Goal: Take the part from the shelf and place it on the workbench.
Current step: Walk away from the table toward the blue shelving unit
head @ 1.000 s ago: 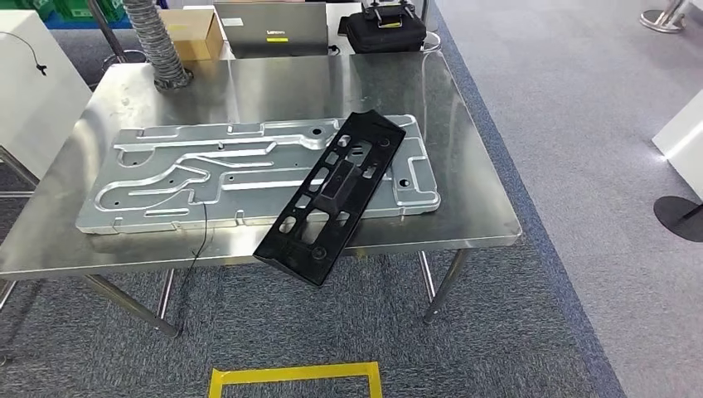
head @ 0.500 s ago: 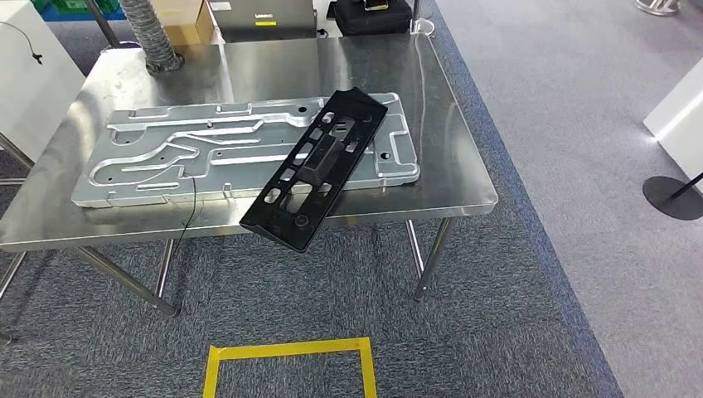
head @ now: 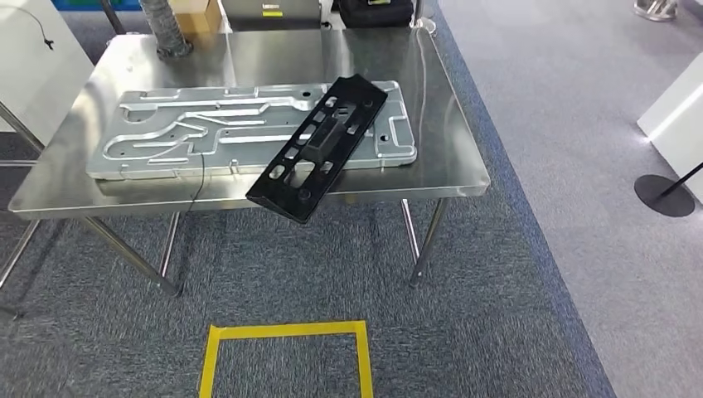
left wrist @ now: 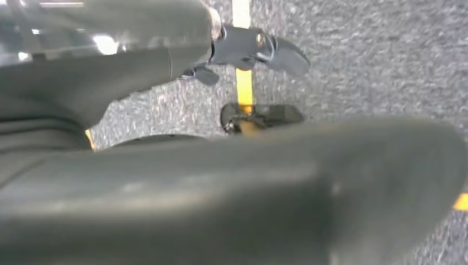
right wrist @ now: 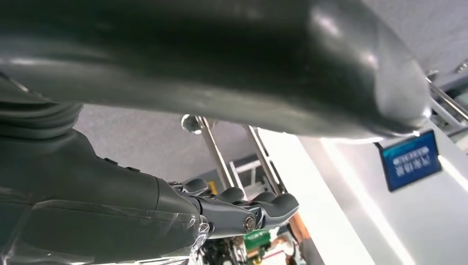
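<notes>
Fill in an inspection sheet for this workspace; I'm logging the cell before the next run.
Surface: steel workbench, shiny, on metal legs.
Job's things: black part lies slanted across the machined aluminium plate, its near end overhanging the workbench's front edge.
Clutter: grey ribbed hose, cardboard box, laptop and black case at the far edge.
Hands: left hand and right hand each show in their own wrist view, holding nothing.
Cables: thin black cable runs off the plate and hangs over the front edge.
Surroundings: grey carpet, yellow floor tape, round black stand base.
</notes>
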